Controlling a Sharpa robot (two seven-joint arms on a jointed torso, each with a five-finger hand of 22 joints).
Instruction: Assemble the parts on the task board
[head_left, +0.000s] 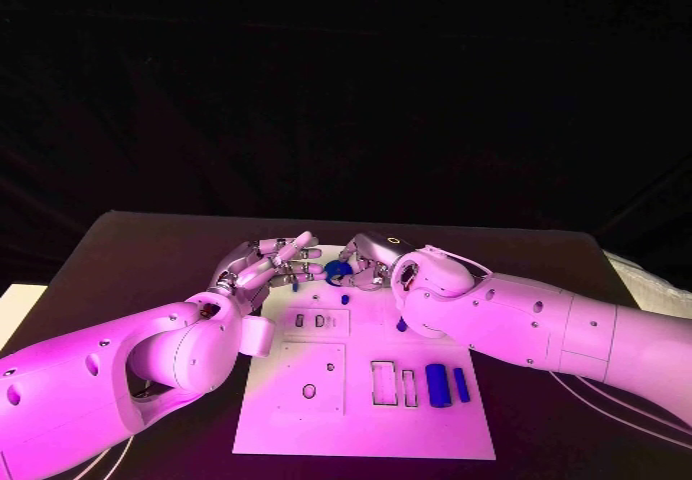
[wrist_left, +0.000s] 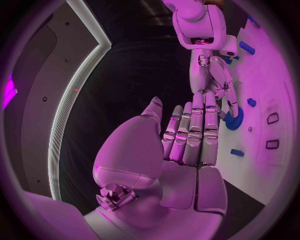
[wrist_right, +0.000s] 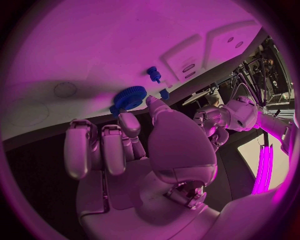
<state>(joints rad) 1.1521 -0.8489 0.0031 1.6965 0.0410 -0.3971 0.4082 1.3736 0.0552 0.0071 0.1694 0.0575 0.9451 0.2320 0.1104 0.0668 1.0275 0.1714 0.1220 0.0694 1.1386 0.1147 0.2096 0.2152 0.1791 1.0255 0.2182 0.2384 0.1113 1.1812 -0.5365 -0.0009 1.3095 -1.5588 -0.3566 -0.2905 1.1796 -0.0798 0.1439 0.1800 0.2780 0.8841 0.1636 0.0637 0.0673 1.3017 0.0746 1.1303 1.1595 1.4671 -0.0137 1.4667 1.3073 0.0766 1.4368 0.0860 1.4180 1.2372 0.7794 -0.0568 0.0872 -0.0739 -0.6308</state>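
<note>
Black desk (head_left: 159, 250) carried the white task board (head_left: 368, 420) at its middle. At the board's far edge the right robot hand (head_left: 378, 262) pinched a blue gear (wrist_right: 128, 97), while the left robot hand (head_left: 271, 262) hovered spread beside it. A tilted gear could probably jam or slip free. Gear teeth showed clearly at the right wrist; overhead, fingers mostly hid them.

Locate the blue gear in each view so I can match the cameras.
Head view: the blue gear sits at the task board's far end, between the two hands.
Left wrist view: the gear is at the right hand's fingertips, on the board.
Right wrist view: the gear lies just beyond the right hand's fingertips.
Shared landmark: the small blue peg beside the gear.
</note>
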